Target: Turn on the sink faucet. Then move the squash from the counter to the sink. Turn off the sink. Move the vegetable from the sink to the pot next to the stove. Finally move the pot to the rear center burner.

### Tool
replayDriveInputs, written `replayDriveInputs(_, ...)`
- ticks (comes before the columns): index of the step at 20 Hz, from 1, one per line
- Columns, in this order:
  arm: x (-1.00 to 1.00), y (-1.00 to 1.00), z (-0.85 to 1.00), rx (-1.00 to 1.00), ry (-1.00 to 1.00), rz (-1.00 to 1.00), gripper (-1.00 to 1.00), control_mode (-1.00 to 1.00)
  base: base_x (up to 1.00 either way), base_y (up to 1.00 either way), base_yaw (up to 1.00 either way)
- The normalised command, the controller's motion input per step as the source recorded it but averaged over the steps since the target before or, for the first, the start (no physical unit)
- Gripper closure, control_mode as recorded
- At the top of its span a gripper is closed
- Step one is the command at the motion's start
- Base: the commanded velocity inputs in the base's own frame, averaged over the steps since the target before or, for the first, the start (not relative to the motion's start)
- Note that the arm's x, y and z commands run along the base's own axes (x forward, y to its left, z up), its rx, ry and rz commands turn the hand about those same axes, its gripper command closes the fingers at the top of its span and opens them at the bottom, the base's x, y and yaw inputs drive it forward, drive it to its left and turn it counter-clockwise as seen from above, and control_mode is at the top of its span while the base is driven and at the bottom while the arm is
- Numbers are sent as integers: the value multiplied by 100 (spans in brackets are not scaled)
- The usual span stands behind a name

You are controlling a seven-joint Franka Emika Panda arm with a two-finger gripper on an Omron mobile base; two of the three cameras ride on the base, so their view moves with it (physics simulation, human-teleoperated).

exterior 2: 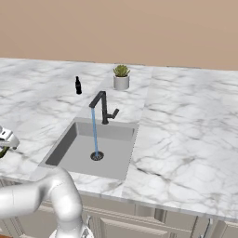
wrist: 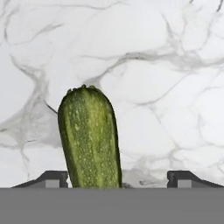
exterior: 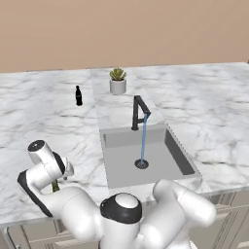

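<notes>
The counter (exterior: 214,112) spreads under and all around the pincer (wrist: 117,178). The sink (exterior: 172,146) is sunk into it well off to the pincer's side, with the sink faucet (exterior: 139,112) at its back edge sending a blue stream onto the drain. The squash (wrist: 89,136) lies on the marble between the 2 fingertips (wrist: 52,178), nearer 1 of them; a gap shows beside the other. The pincer stands released, jaws wide and not clamped on the squash.
</notes>
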Motion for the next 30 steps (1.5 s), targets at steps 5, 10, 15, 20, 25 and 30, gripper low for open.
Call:
replayDriveInputs(5, 6, 10, -26, 0, 1, 0, 100, -100, 0, 0, 0)
replayDriveInputs(10, -1, -5, -59, 4, 4, 0, 100, -100, 0, 0, 0)
replayDriveInputs(15, -8, -59, -36, 11, -15, 0, 100, -100, 0, 0, 0)
replayDriveInputs(20, -6, -63, 29, 1, -16, -1, 100, -100, 0, 0, 0)
replayDriveInputs(25, 1, -57, 68, 0, -3, -3, 100, -100, 0, 0, 0)
replayDriveInputs(30, 4, -68, 44, 0, 1, -5, 100, -100, 0, 0, 0)
